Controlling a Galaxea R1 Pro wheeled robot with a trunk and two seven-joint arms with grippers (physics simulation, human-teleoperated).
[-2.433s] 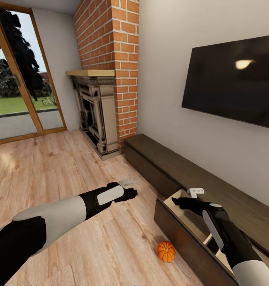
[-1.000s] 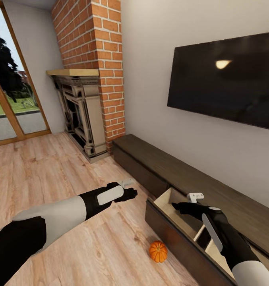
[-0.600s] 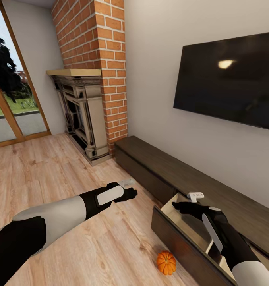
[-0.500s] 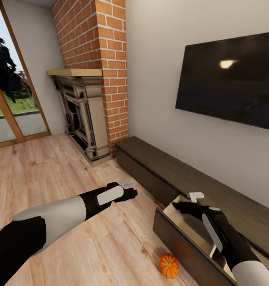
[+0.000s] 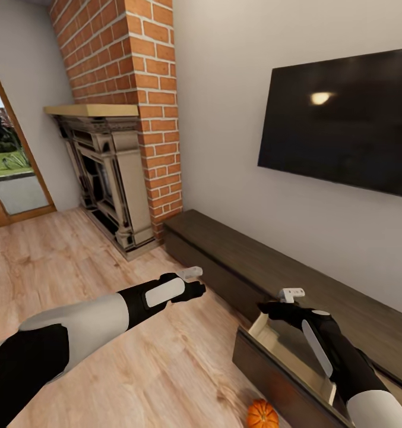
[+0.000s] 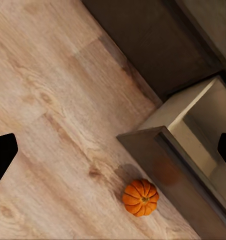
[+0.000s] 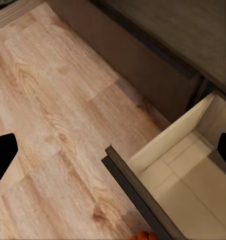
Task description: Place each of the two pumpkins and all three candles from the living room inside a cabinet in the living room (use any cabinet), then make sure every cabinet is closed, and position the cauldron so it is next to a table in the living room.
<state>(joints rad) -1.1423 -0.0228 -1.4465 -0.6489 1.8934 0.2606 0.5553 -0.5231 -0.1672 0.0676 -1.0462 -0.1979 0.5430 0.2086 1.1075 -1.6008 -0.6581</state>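
One small bright-orange ribbed pumpkin (image 6: pixel 140 197) lies on the wooden floor (image 5: pixel 76 267), beside the long dark-brown cabinet's (image 5: pixel 236 249) pulled-out drawer (image 7: pixel 178 170). Both pincers, left (image 5: pixel 195 280) and right (image 5: pixel 278 303), are open and empty.

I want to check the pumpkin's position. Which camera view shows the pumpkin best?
The left wrist view: the whole pumpkin lies on the wood floor beside the open drawer. The head view cuts it at the picture's edge; the right wrist view catches only an orange sliver.

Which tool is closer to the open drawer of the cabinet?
The right tool is closer: it hangs over the open drawer at its far end. The left tool hangs over the wood floor, off to the drawer's left.
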